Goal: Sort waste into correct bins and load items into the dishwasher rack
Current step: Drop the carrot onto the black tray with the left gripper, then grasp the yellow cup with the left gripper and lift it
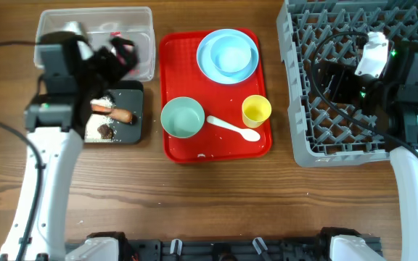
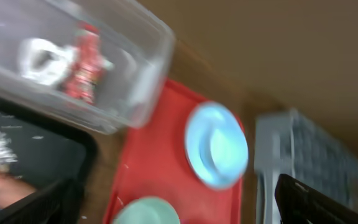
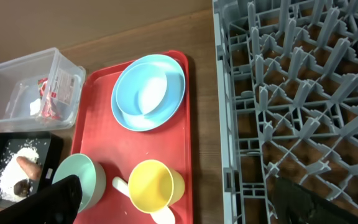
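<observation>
A: Any labels or txt legible?

B: Only on the red-and-white wrapper [image 3: 53, 93]. It had tiny print, too small to read. It lay in the clear tub [image 1: 140, 18] w/ the crumpled tissue [image 2: 39, 56].

A: Other waste?

B: Rice [image 1: 93, 127], sausage piece [image 1: 115, 112] & dark brown lump [image 1: 106, 130] sat in the black tray [image 1: 133, 134], right beside the tub on the table [image 1: 216, 196].

A: Dishes?

B: All on the red tray [image 1: 176, 148]. The pale blue bowl [image 1: 231, 54] sat in the light blue plate [image 1: 207, 65] at the back. Mint bowl [image 1: 182, 117] & yellow cup [image 1: 256, 110] were at the front, white spoon [image 1: 232, 128] btwn them. The dishwasher rack [image 1: 303, 109] stood beside the red tray, on the side away from the tub.

A: Pincers?

B: Left pincer [image 2: 179, 208] hung over the tub & black tray, fingers spread wide, gripping nothing. Right pincer [image 3: 179, 202] hung over the rack, spread just as wide, also gripping nothing.
</observation>
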Controlling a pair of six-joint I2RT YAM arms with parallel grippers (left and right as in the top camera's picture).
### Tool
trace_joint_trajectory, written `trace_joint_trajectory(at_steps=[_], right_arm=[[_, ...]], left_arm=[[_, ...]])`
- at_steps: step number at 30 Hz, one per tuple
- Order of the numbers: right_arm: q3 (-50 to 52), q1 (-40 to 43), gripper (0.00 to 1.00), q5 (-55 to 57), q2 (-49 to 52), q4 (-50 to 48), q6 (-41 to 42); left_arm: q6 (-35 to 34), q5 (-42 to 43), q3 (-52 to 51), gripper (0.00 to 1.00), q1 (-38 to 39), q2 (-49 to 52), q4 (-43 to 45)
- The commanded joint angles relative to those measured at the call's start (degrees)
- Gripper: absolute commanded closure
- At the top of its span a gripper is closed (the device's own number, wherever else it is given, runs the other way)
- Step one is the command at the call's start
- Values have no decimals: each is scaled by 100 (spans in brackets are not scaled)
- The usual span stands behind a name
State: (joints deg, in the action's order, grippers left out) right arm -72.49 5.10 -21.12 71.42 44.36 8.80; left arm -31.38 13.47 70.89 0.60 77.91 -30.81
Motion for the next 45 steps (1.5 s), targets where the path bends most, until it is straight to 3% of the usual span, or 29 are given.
trace_joint_trajectory(at_steps=[1,3,5,9,12,19,21,22,23,25,26,30,32,35,40,45], right_arm=[[-90,-39,1,61,50,-42,26],[-90,-39,0,61,50,-31,22],[-90,-39,0,61,50,2,24],[-90,-39,0,61,50,35,24],[-90,-39,0,63,50,94,22],[-90,-39,0,92,50,151,17],[-90,-39,0,149,50,153,20],[-90,-39,0,149,50,153,22],[-90,-39,0,149,50,153,24],[-90,-39,0,149,50,157,20],[-90,-39,1,146,50,157,26],[-90,-39,0,-46,50,133,33],[-90,-39,0,-310,50,33,31],[-90,-39,0,-872,79,-212,9],[-90,-188,0,-2951,581,-1086,-490],[-90,-570,0,-4629,1386,-2118,-577]], left_arm=[[1384,505,-15,2,850,577,28],[1954,450,52,6,1506,1056,162],[2090,334,391,7,1987,1554,70],[2527,249,2041,6,2782,3158,-876],[2671,249,2614,5,3115,3877,-1036],[2671,-155,2662,5,3536,4509,-1217],[2669,-157,2662,16,3534,4566,-1261],[2669,-157,2662,29,3528,4566,-1261],[2667,-157,2662,52,3521,4566,-1239],[2660,-157,2662,87,3512,4564,-1213],[2643,-157,2662,96,3501,4562,-1213],[2155,-122,2664,96,3283,4288,-1215],[2022,393,2664,96,3034,3969,-1211],[2022,1825,2664,96,2494,3462,-1165],[2022,5248,2664,96,1311,3008,-850],[2065,6507,2662,96,1091,3010,-844]])
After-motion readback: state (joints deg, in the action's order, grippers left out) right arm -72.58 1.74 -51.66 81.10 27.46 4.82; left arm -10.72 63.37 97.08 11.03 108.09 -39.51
